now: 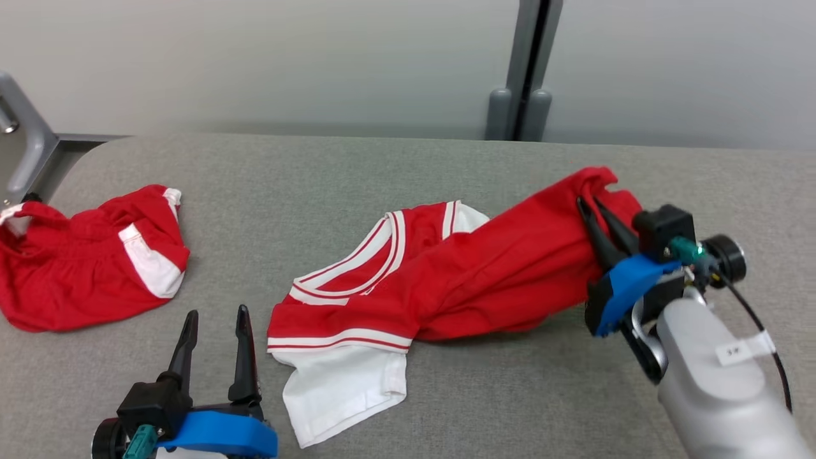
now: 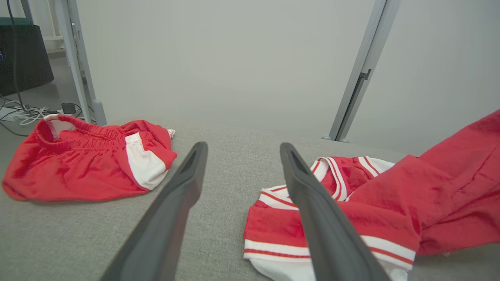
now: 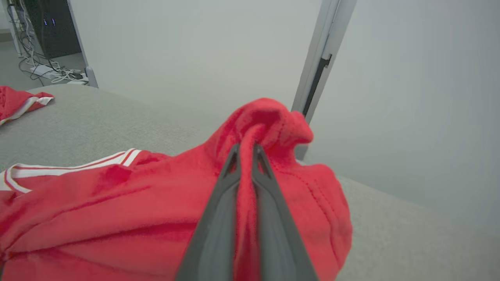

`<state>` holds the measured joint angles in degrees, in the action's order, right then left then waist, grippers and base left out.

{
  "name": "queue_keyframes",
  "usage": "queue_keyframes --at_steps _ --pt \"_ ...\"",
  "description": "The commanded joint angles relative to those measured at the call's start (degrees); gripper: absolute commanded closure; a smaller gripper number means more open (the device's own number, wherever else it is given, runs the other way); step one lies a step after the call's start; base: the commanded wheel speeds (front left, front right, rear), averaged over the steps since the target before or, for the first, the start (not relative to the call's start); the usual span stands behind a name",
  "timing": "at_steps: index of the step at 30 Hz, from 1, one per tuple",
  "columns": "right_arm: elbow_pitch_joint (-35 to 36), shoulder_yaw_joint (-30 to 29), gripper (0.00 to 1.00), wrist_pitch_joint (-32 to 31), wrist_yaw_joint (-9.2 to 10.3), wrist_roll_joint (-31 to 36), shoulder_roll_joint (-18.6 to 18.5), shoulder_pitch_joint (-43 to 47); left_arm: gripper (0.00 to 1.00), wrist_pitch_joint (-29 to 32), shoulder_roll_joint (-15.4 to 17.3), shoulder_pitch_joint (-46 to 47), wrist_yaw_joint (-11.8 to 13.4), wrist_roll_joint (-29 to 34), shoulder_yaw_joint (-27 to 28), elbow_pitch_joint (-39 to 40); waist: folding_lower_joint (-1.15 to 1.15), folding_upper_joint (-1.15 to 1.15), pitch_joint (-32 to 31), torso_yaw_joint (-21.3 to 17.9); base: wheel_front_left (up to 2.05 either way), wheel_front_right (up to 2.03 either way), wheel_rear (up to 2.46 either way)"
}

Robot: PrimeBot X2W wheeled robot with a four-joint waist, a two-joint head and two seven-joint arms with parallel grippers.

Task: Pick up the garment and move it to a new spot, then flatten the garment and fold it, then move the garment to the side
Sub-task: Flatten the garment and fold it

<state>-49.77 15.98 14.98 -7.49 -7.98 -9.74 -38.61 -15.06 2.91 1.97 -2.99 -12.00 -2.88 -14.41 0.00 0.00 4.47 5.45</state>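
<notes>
The garment (image 1: 459,280) is a red shirt with white sleeves and striped trim, lying crumpled across the middle of the grey table (image 1: 395,172). Its right end is raised off the cloth surface. My right gripper (image 1: 590,204) is shut on a fold of that red hem, and the right wrist view shows the fabric (image 3: 269,128) pinched between the two dark fingers (image 3: 222,203). My left gripper (image 1: 217,312) stands open at the lower left, just left of the shirt's white sleeve (image 1: 338,389), touching nothing. The same shirt (image 2: 390,203) lies to the right of the left fingers (image 2: 175,203).
Red shorts with white side panels (image 1: 89,255) lie bunched at the table's left end, also in the left wrist view (image 2: 86,164). A grey post (image 1: 526,70) stands behind the table's far edge. A metal frame (image 1: 25,146) is at the far left.
</notes>
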Motion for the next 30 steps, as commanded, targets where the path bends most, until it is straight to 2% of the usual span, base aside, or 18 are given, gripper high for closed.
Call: queue_keyframes --at_steps 1,8,17,18,19,30 --pt "1.45 -0.43 1.0 0.28 -0.01 -0.32 -0.13 2.22 0.0 -0.17 -0.04 -0.54 0.12 0.39 0.1 0.15 0.0 0.0 -1.31 -1.51 0.0 0.0 0.0" --pt "17.02 -5.9 1.0 0.28 -0.01 0.03 2.0 22.19 0.0 -0.17 -0.03 -3.02 0.43 0.26 1.1 0.69 0.0 0.0 -3.09 -5.79 0.0 0.0 0.0" --pt "25.83 -9.51 0.99 0.27 -0.01 0.79 5.26 35.97 0.0 -0.17 -0.03 -2.48 0.2 0.74 1.26 0.94 0.0 0.0 -2.8 -8.15 0.0 0.0 0.0" --pt "26.28 -9.67 0.55 0.28 -0.01 0.64 5.48 36.69 0.0 -0.17 -0.04 -2.47 0.18 0.75 1.22 0.94 0.0 0.0 -2.75 -8.3 0.0 0.0 0.0" --pt "26.61 -9.74 0.0 0.28 -0.01 0.33 5.72 37.1 0.0 -0.17 -0.04 -2.37 0.13 0.81 1.21 0.9 0.0 0.0 -2.69 -8.41 0.0 0.0 0.0" --pt "35.3 -11.23 0.0 0.26 -0.02 0.79 6.69 36.73 0.0 -0.17 -0.03 -1.86 -0.55 1.57 2.05 0.35 0.0 0.0 -2.92 -8.24 0.0 0.0 0.0"
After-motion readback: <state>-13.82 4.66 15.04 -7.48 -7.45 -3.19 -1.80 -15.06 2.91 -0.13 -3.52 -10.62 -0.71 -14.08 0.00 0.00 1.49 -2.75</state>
